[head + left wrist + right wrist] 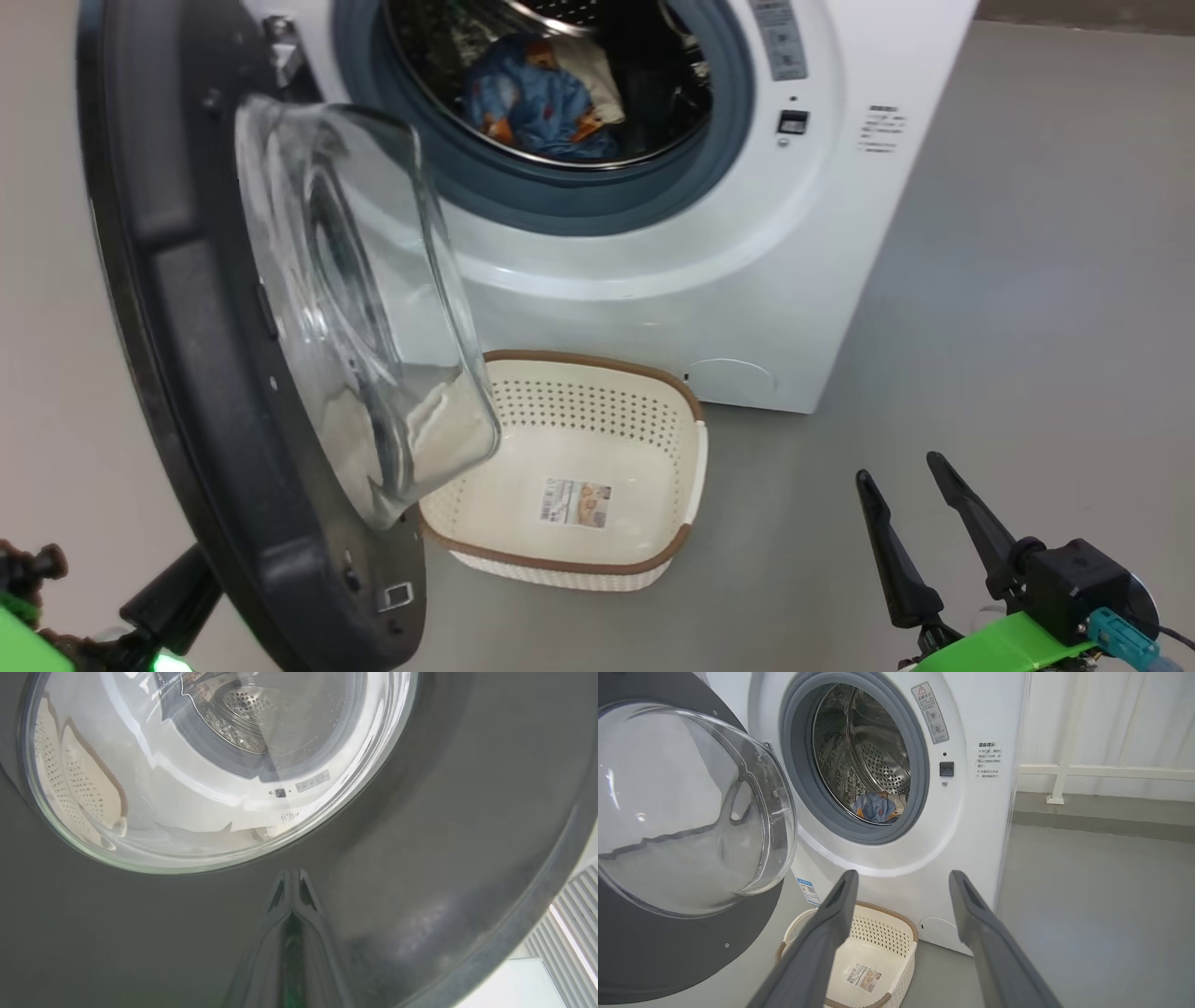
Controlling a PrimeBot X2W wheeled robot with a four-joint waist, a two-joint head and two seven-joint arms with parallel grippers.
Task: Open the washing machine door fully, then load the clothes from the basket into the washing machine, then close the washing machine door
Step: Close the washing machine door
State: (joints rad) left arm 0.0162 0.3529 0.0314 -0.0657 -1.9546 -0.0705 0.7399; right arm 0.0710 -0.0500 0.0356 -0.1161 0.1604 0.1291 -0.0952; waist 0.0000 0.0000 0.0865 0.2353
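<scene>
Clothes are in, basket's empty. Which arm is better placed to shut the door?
Left, likely. The left gripper, shut, points at the outer face of the door, ready to push; the right gripper, open, hangs apart on its inner side.

The left gripper [292, 876] is holding its two long fingers [279, 898] pressed flat together (no gap at the tips), rising straight from the bottom of its wrist view. The right gripper [898, 469] is sitting low at the robot's right, its dark fingers [892, 551] standing wide apart and pointing up, slightly leftward, above a green wrist bracket [1004, 646].
</scene>
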